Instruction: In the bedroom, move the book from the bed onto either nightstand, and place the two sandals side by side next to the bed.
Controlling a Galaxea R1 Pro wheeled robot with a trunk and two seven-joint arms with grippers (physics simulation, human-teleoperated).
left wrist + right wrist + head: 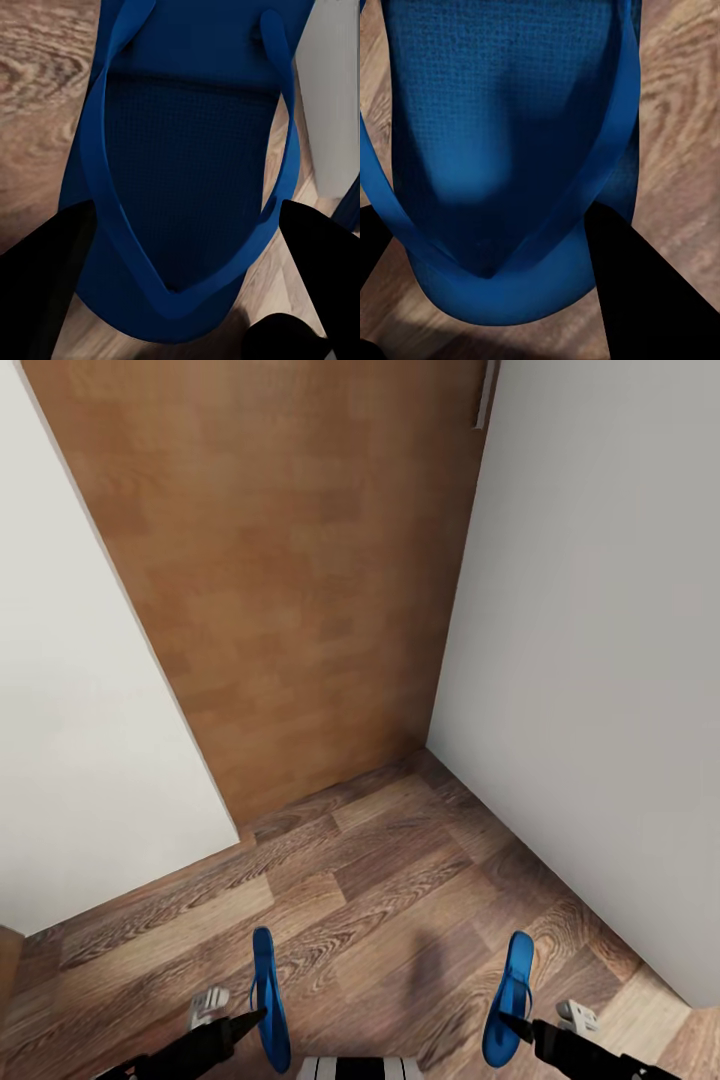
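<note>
I hold one bright blue sandal in each hand, low over the wood floor. The left sandal (268, 990) hangs on edge in my left gripper (252, 1017), which is shut on it. In the left wrist view its sole and strap (187, 150) lie between the black fingers (45, 277), with the left gripper (187, 214) closed across it. The right sandal (512, 995) is pinched the same way by my right gripper (512, 1022). Up close, that sandal (510, 135) sits in the right gripper (487, 232). The book, the bed and the nightstand are out of view.
A brown wooden door (290, 580) stands straight ahead in a corner, its handle (487, 395) at the top. White walls close in at the left (80, 710) and at the right (600, 660). Wood-plank floor (380, 860) lies between me and the door.
</note>
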